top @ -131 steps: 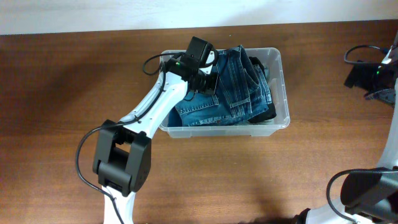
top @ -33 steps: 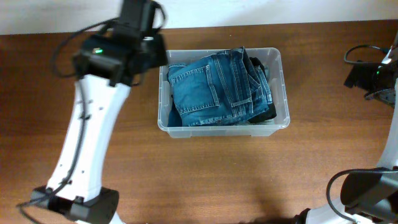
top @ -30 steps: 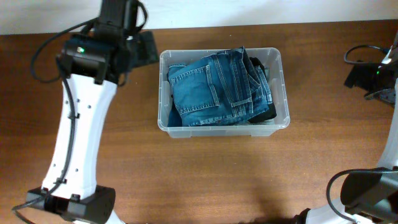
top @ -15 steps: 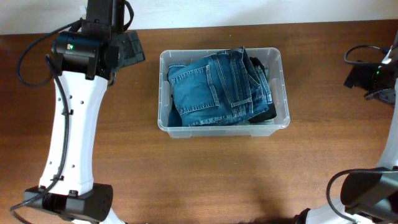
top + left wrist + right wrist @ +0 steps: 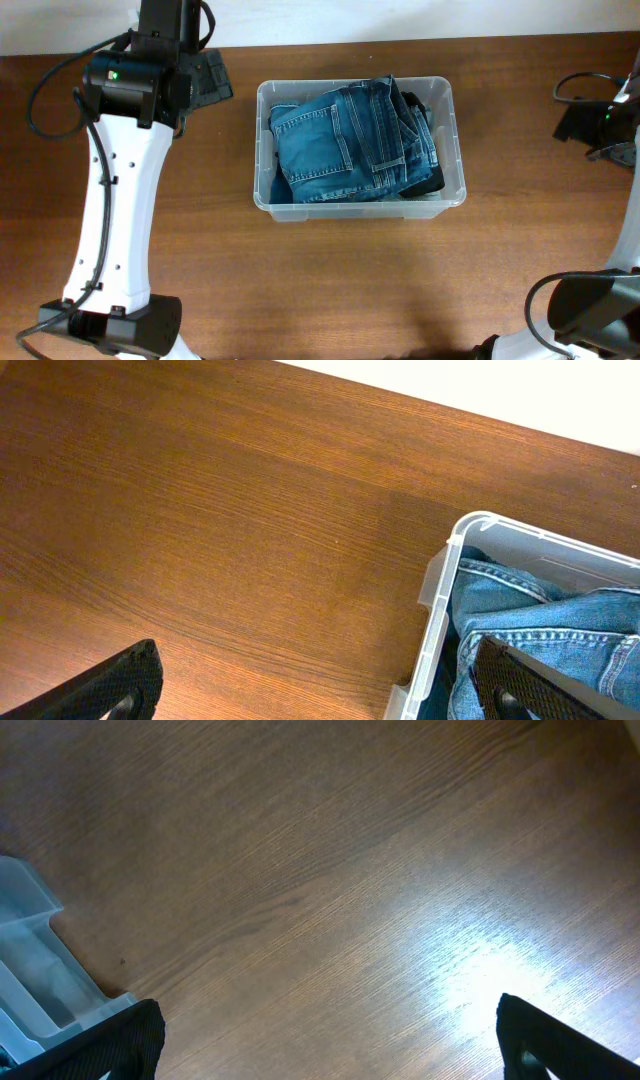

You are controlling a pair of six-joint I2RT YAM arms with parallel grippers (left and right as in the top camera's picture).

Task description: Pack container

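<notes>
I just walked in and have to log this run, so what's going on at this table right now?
Nothing is being handled at the moment. The clear container sits on the wooden table with folded jeans packed inside it. The left hand is open and empty, off to the container's left. The right hand is also open and empty, parked near the table's far right edge, well away from the container.

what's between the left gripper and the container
Only bare wooden table: the open left gripper hangs beside the container with nothing between them. The overhead view shows it, and the left wrist view agrees.
</notes>
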